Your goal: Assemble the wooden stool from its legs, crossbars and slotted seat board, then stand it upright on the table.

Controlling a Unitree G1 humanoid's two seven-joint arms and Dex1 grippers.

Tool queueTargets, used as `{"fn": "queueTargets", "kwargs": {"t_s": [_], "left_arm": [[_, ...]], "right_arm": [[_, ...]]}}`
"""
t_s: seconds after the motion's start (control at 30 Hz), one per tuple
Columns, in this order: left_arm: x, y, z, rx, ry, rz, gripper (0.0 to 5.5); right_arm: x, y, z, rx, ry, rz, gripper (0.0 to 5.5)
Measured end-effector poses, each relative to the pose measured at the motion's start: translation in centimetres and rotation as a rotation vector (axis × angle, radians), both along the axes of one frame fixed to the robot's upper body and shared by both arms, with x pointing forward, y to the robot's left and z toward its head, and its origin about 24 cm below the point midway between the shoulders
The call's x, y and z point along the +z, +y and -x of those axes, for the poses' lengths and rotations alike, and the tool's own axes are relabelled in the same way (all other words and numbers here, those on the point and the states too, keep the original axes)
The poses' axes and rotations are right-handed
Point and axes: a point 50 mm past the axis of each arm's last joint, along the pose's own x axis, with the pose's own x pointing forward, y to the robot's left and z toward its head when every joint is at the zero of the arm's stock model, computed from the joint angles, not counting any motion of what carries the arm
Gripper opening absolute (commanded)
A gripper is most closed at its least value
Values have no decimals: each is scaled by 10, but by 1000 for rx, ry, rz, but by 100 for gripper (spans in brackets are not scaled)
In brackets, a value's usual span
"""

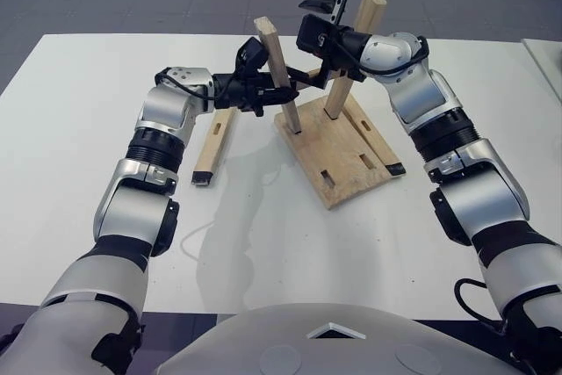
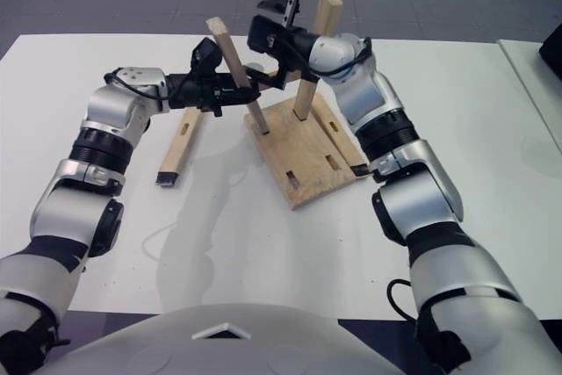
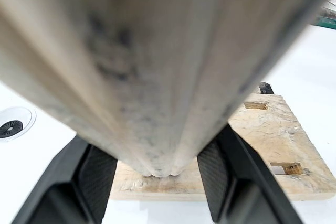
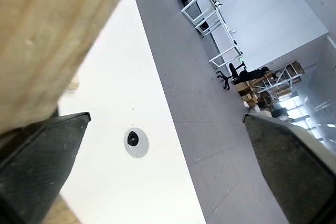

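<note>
Four wooden legs are on view. Two stand tilted in the slotted seat board [image 1: 338, 169]: the left upright leg [image 1: 268, 41] and the right upright leg [image 1: 369, 10]. A third leg [image 1: 211, 147] lies flat on the counter [image 1: 263, 243], left of the board, and a fourth leg [image 1: 373, 138] lies along the board's right edge.

A short wooden piece [image 1: 307, 76] between the uprights may be a crossbar, but the grippers hide most of it. At least two slots in the board are unfilled.

The left gripper [image 1: 279, 91] is clamped on the left upright leg partway up. The right gripper [image 1: 309, 28] sits between the uprights, near their tops, with its fingers spread apart.

The counter is white, with a round cable grommet [image 4: 136, 142] set in it. Grey floor lies beyond, with white racks and an office chair far off.
</note>
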Motion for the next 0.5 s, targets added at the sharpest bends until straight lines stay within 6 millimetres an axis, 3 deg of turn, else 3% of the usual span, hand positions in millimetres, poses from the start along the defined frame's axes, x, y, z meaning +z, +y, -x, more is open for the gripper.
{"fn": "queueTargets", "kwargs": {"t_s": [0.1, 0.17, 0.2, 0.27, 0.33, 0.37, 0.5], "left_arm": [[4, -2, 0, -9, -17, 2, 203], [5, -2, 0, -11, -19, 2, 203], [4, -2, 0, -11, -19, 2, 203], [4, -2, 0, -11, -17, 2, 203], [5, -4, -1, -11, -8, 4, 203], [4, -4, -1, -11, 2, 5, 203], [3, -7, -1, -8, 29, 9, 203]], "right_arm": [[45, -5, 2, -37, -173, -92, 467], [65, -4, 6, -29, -243, -93, 432], [64, -2, 6, -21, -240, -69, 418], [43, -1, 6, -8, -161, 1, 386], [-4, -3, 8, 1, -1, 108, 352], [-17, -4, 11, -1, 23, 95, 335], [-24, -4, 13, 15, 28, 139, 270]]}}
